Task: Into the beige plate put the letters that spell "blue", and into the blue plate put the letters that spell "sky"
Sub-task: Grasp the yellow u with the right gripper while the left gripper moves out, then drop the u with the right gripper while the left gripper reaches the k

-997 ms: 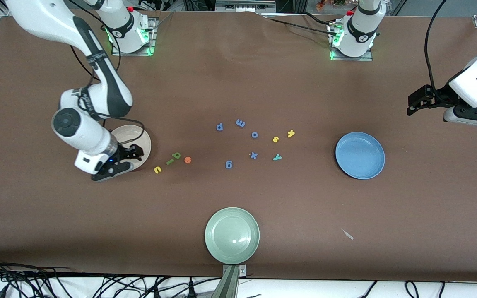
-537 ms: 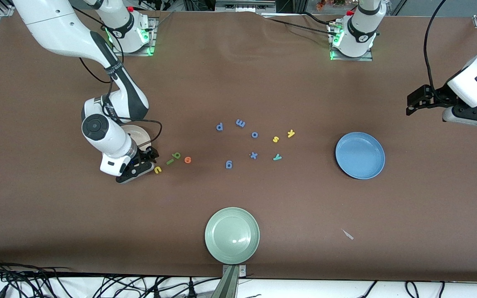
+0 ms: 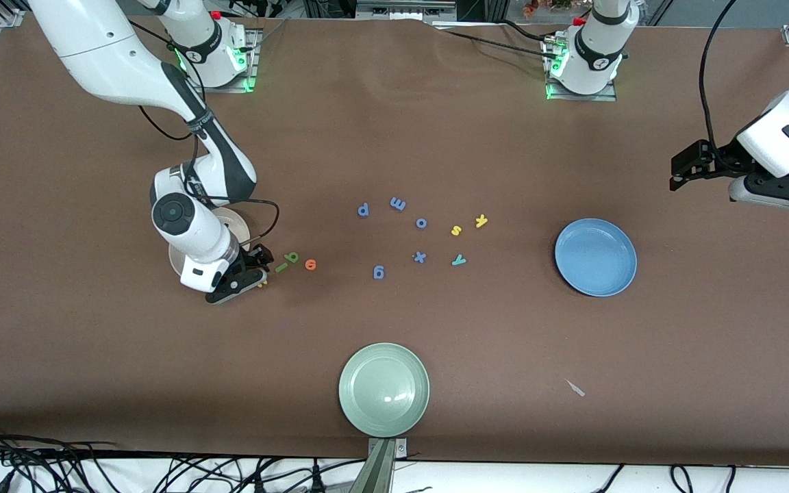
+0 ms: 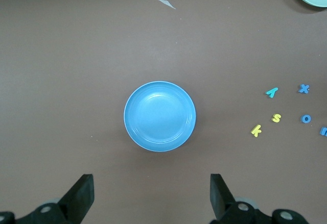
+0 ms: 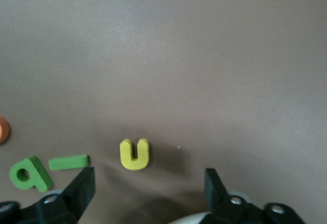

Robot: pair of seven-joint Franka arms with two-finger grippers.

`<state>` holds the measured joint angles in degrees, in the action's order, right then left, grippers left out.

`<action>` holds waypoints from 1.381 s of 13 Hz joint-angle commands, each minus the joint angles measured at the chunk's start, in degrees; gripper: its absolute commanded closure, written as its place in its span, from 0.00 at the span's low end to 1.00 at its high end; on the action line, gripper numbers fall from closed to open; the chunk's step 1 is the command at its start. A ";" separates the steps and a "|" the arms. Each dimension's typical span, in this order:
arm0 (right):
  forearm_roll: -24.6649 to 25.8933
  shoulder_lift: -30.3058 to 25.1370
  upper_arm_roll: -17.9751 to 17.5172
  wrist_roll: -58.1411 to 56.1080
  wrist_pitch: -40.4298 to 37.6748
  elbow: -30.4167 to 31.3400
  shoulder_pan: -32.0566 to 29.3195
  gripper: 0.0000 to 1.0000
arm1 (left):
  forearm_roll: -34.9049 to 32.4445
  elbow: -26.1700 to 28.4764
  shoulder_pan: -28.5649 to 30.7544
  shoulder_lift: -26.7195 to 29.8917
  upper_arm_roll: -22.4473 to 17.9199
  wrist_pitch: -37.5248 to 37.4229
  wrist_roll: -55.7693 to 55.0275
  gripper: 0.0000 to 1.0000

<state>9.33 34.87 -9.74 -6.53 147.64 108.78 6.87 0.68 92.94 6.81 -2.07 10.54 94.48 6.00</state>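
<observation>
While the left gripper point(image 3: 675, 179) waits agape, right gripper point(image 5: 145, 183) seemingly hovers unclenched over yellow u point(image 5: 135, 154).

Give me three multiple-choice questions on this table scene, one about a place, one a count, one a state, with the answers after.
1. What is the right tool over?
A. the yellow u
B. the blue plate
C. the green plate

2. How many all-blue letters lie on the table?
A. three
B. five
C. seven

3. What lies in the blue plate?
A. the yellow s
B. the yellow k
C. nothing

Answers:
1 A, its wrist view shows the u between the open fingers.
2 B, the front view shows p, m, o, x and g.
3 C, its bowl shows bare in the left wrist view, with the left tool waiting open above it.
</observation>
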 commanded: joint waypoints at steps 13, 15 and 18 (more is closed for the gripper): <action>0.60 3.98 -0.19 3.80 2.21 -3.40 1.21 0.48 | -1.65 0.22 -3.11 -15.58 13.89 2.36 -0.20 0.00; 0.69 3.63 -0.10 3.36 2.21 -3.40 1.13 0.65 | -1.74 0.31 -4.25 -18.39 13.81 5.35 -0.20 0.00; 0.60 3.45 -0.02 3.27 2.21 -3.40 1.13 0.78 | -1.74 3.80 -6.01 -21.83 13.81 12.55 -1.51 0.00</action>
<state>9.33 37.81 -9.65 -3.95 149.41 105.89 7.93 0.25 94.76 1.92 -22.91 24.09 103.36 5.87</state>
